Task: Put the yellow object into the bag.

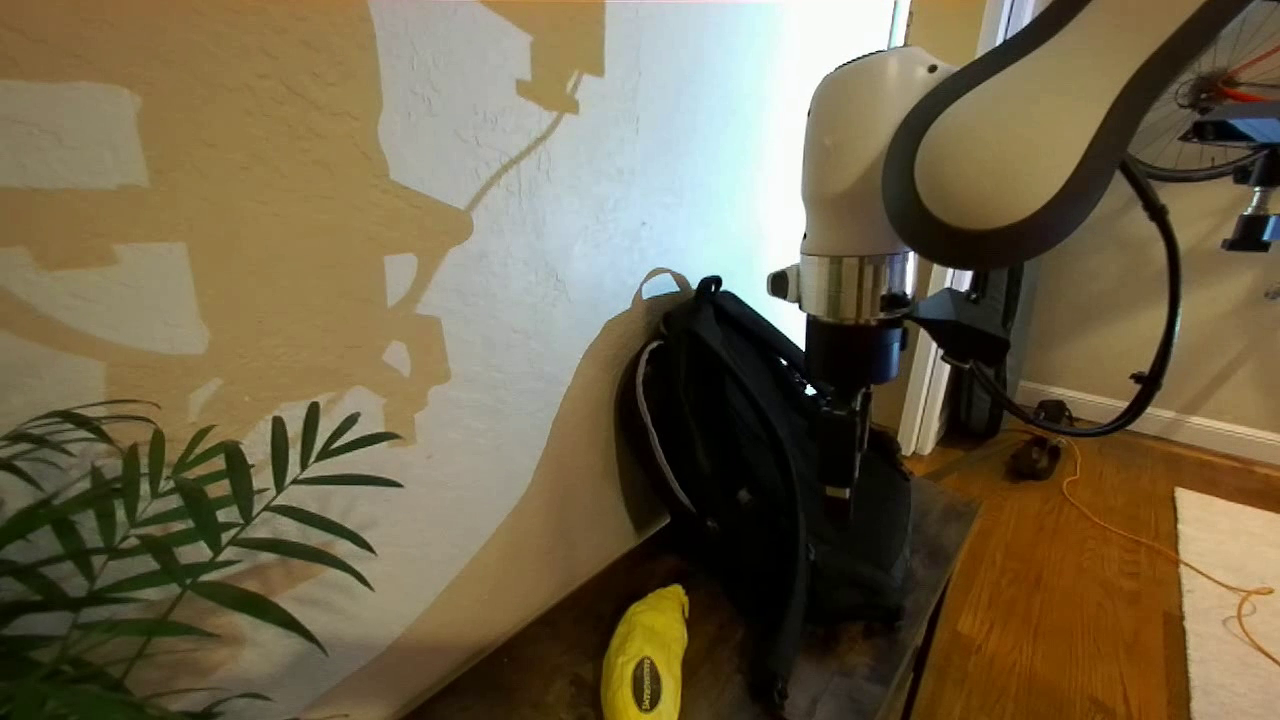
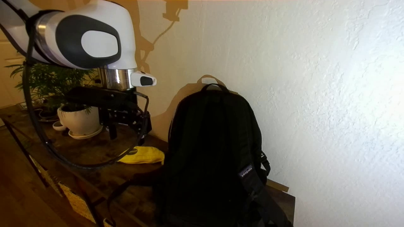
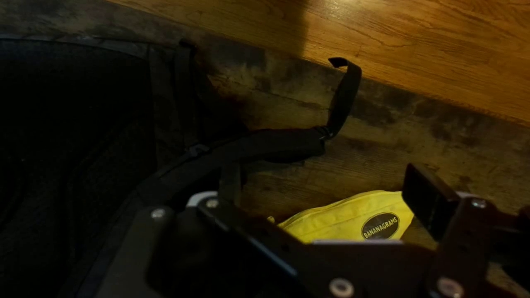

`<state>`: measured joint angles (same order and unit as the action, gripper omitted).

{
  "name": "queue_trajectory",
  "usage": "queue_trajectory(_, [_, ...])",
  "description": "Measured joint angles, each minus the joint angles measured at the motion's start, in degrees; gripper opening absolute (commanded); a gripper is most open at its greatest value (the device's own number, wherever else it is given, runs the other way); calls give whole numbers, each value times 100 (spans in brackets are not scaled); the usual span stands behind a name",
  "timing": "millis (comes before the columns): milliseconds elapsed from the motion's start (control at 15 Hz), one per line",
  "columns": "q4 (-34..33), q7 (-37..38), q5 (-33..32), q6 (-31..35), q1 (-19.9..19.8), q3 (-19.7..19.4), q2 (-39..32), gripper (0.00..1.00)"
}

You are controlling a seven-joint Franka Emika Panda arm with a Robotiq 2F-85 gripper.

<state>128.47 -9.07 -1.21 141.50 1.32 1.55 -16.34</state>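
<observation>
The black backpack (image 2: 214,148) stands beside the claw (image 3: 314,198), away from a white pot (image 2: 75,121) seen only in an exterior view, and beneath the claw's spread fingers lies the yellow pouch (image 3: 350,217), its long axis running roughly finger to finger in the wrist view, tip toward the backpack.

In the wrist view, "BANANAGRAMS" stands on the dark oval label (image 3: 380,226) of the yellow pouch (image 3: 339,218), nearer the edge of the tabletop (image 2: 94,150) along the wall (image 2: 315,94) than the open edge. In an exterior view, "patagonia" reads on a small tag (image 2: 246,171) on a strap (image 2: 260,193) of the black backpack (image 2: 211,151), toward the tabletop's corner at the wall.
</observation>
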Motion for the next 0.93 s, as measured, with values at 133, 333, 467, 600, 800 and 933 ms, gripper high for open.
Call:
queue_trajectory(133, [-20, 28, 9, 2, -1, 0, -33, 100])
queue_trajectory(333, [-144, 168, 243, 100, -2, 1, -236, 100])
queue_trajectory(467, [-275, 352, 367, 285, -1, 7, -462, 100])
queue_trajectory(600, [-425, 612, 404, 501, 8, 18, -734, 100])
queue_trajectory(800, [-667, 1098, 404, 724, 78, 22, -1152, 100])
queue_trajectory(933, [-851, 1441, 404, 755, 167, 22, -1414, 100])
